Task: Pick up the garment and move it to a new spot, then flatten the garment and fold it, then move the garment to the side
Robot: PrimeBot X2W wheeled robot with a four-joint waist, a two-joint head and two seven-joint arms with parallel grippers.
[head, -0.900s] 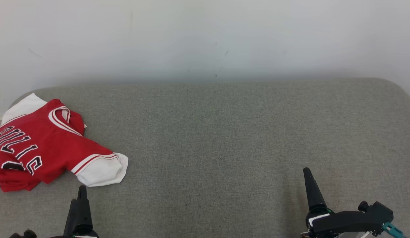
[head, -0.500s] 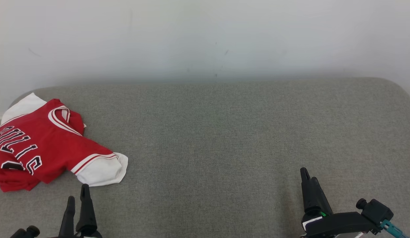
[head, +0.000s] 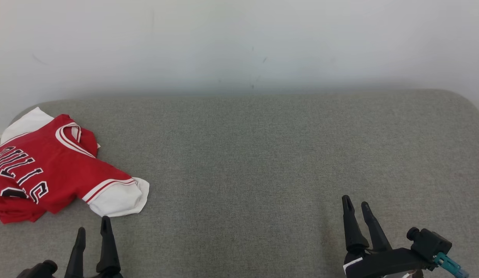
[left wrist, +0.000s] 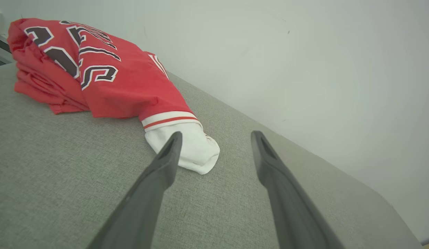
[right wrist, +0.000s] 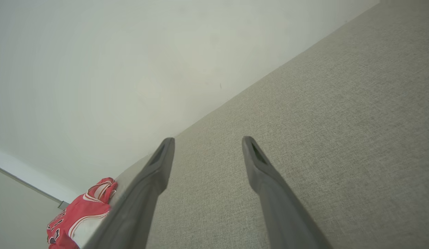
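The garment (head: pixel 50 170) is a red jersey with black lettering and white sleeves, lying crumpled at the far left of the grey fabric surface (head: pixel 262 154). One white sleeve (head: pixel 119 199) sticks out toward the middle. My left gripper (head: pixel 93 224) is open at the lower left, just short of that sleeve and not touching it. In the left wrist view the garment (left wrist: pixel 107 72) lies ahead and the left gripper (left wrist: pixel 216 136) frames the sleeve tip (left wrist: pixel 193 152). My right gripper (head: pixel 355 202) is open at the lower right with nothing between its fingers. The right wrist view shows the right gripper (right wrist: pixel 207 141) and the garment (right wrist: pixel 79 214) far off.
A pale wall (head: pixel 239 42) rises directly behind the surface. The surface has rounded back corners, and its left edge lies close to the garment. Bare grey fabric stretches across the middle and right.
Both grippers have turned at the wrist, so each now shows two spread fingers. The right gripper has shifted slightly left and the left gripper slightly right. The garment lies as before.
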